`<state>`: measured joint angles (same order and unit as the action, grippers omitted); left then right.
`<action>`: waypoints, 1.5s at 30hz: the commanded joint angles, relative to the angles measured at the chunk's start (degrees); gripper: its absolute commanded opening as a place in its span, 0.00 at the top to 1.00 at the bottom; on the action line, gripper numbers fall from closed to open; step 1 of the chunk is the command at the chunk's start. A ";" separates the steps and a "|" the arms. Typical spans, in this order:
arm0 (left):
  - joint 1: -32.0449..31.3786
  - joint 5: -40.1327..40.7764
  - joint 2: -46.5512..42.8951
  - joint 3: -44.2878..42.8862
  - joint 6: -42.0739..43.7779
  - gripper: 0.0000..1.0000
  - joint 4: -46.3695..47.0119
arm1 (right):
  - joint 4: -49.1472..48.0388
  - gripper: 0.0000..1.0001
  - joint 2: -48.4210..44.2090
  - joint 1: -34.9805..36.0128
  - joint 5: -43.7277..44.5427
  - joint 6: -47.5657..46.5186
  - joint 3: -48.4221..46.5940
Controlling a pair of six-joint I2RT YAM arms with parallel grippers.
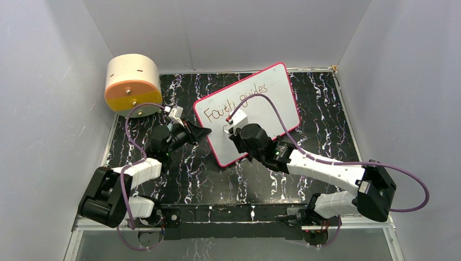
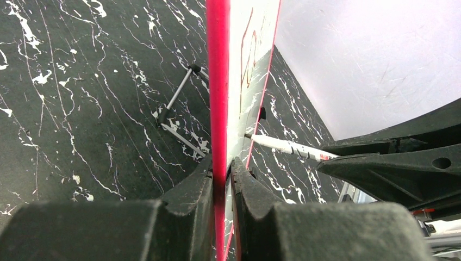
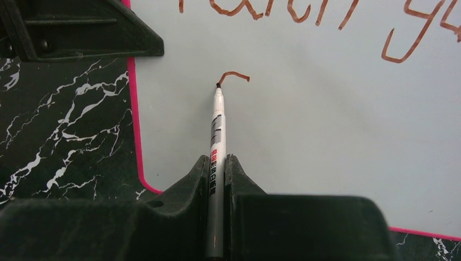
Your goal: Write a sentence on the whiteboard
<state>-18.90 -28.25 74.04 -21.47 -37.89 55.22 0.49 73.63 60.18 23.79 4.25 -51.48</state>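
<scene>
Black, white-veined tabletop [image 1: 326, 109] filled the walled booth seen from overhead, the whiteboard [image 1: 277, 103] propped up skewed above it and a tan-and-orange drum [image 1: 132, 84] well to the board's left. The sentence [image 1: 239, 100] read "Faith guides" near the board's far edge. The left claw [image 1: 202, 132] pinched the board's left edge; the right claw [image 1: 235, 126] worked its lower left. I judged a hard stroke could swing the board if that pinch slipped.

Only the left wrist view showed the pink frame [image 2: 218, 81] clamped edge-on; the right one showed the marker [image 2: 288, 147] tip touching the board's face.

Both wrist views showed the right claw squeezed on the marker's barrel, and the right one a short hook of ink [image 3: 234, 75] below "Faith", close to the board's left rim, where a drifting line might run off.
</scene>
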 commanded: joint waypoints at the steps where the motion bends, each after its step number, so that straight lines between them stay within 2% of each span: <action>1: -0.63 0.72 -0.39 -0.32 2.08 1.00 -1.91 | 2.91 1.00 -0.02 0.13 -1.05 -0.03 -2.74; 18: -0.64 1.07 -0.56 -0.54 2.15 1.00 -2.57 | 6.17 1.00 -0.87 0.16 4.71 0.64 -1.78; 36: -0.62 1.09 -0.56 -0.67 2.12 1.00 -2.75 | 8.82 1.00 -1.31 0.72 -0.37 1.73 -2.15; 45: -0.65 0.96 -0.81 -0.67 2.10 1.00 -2.75 | 5.27 1.00 -0.77 1.06 -1.66 2.44 -1.83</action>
<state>-18.90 -27.86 74.02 -21.50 -37.89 54.87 9.28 73.32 60.88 22.72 5.74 -51.77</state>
